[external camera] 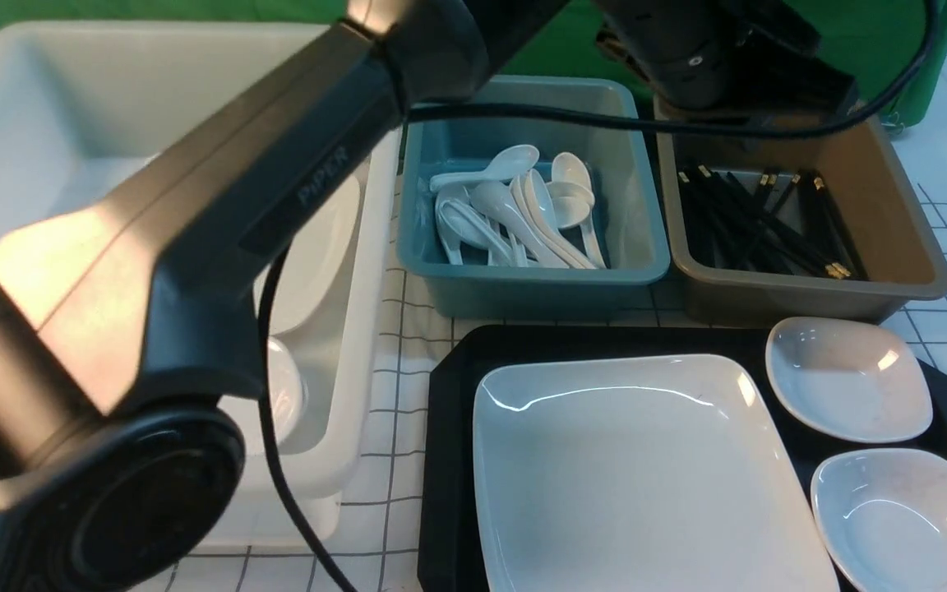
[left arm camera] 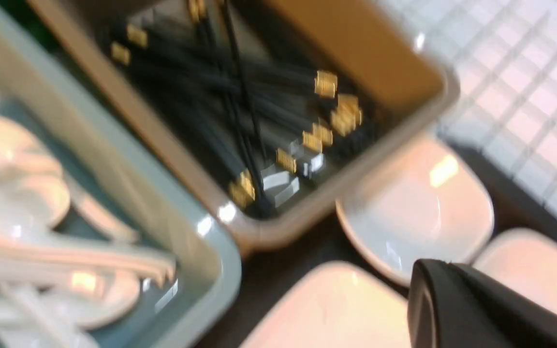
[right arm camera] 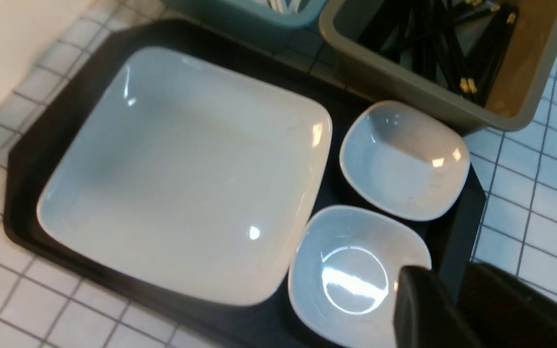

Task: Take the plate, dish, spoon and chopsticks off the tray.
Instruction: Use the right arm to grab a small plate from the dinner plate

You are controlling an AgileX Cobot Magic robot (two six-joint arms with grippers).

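The left tool, shut, hung above the brown tub at the front view's top right. The right tool, its gap unreadable, hovered just beside the dish at lower right. The plate filled the tray's left, its long axis apparently near-to-far.

Plate & 2 dishes on your black tray.
Glossy white rect. plate lies flat, left/centre of tray; small white dishes sit upright on right side, one behind other, just beside plate.
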